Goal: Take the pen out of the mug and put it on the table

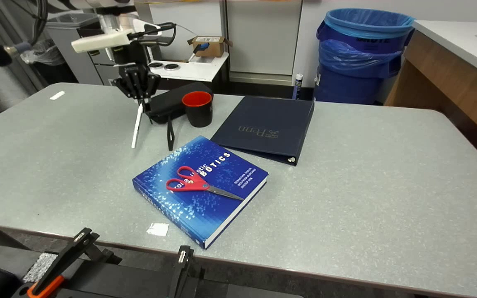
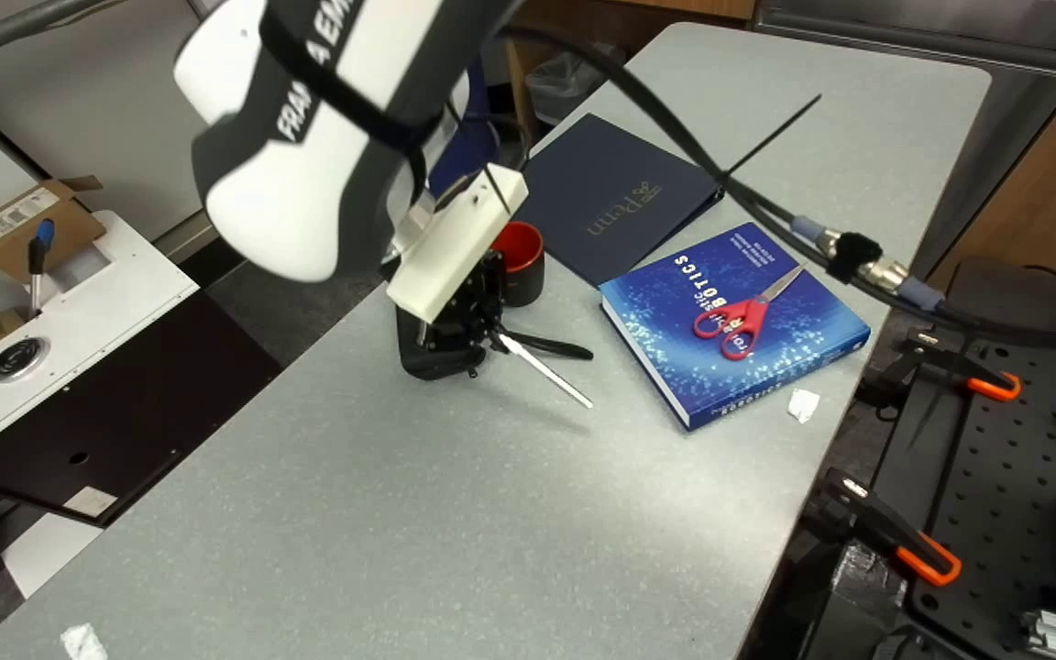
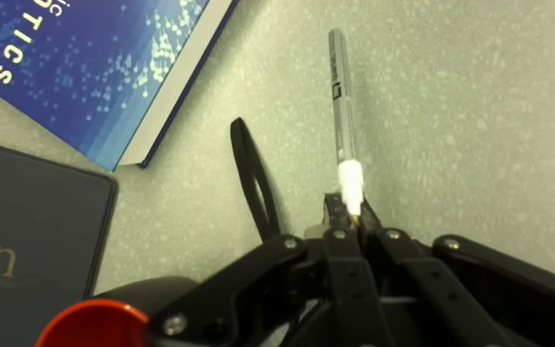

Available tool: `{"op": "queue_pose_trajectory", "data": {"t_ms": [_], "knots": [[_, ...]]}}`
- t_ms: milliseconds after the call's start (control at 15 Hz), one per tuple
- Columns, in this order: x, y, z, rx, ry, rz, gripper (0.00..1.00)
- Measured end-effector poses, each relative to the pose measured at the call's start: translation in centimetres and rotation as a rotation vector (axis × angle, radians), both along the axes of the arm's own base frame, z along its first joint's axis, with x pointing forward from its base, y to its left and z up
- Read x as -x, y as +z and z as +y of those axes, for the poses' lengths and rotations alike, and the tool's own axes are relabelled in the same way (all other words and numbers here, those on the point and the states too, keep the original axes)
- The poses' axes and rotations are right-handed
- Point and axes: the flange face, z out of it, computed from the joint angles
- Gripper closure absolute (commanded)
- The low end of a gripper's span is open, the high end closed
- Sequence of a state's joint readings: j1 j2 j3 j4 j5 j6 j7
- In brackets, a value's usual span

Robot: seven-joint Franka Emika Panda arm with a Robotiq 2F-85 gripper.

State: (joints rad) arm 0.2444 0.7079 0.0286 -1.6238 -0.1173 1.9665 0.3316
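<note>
The bench point(image 1: 367, 186) had a pale grey, speckled top with rounded corners. A blue book point(image 1: 199, 205) lay flat near one edge, a navy binder point(image 1: 265, 124) just beside its corner. An upright black mug point(image 1: 199, 114), red inside, stood between the binder and a low black case point(image 1: 176, 101) with a strap loop point(image 3: 246, 164). Two white scraps point(image 1: 157, 229) lay well apart, one near the book.

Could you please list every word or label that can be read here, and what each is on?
"Penn": navy binder.
"stic" and "BOTICS": blue book; red scissors cover other letters.
"SEBASTIAN THRUN", "WOLFRAM BURGARD", "DIETER FOX": blue book, small, just readable.
"FRA" and "EM": robot arm, partly covered.
"BRUTE": blue trash bin.
Too small or blurred: lettering on the pen, label on the cardboard box.
</note>
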Motion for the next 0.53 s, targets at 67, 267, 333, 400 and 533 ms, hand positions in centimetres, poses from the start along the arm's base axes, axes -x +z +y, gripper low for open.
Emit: {"op": "queue_pose_trajectory", "data": {"t_ms": [67,267,333,400,533], "knots": [[0.6,-1.1,0.9,0.022,0.033,0.030,0.99],[1.7,-3.5,2.7,0.078,0.109,0.100,0.99],[1.8,-4.0,3.0,0.091,0.128,0.113,0.99],[1.9,-4.4,3.3,0.100,0.144,0.120,0.99],[1.7,-5.1,3.5,0.108,0.162,0.122,0.68]]}}
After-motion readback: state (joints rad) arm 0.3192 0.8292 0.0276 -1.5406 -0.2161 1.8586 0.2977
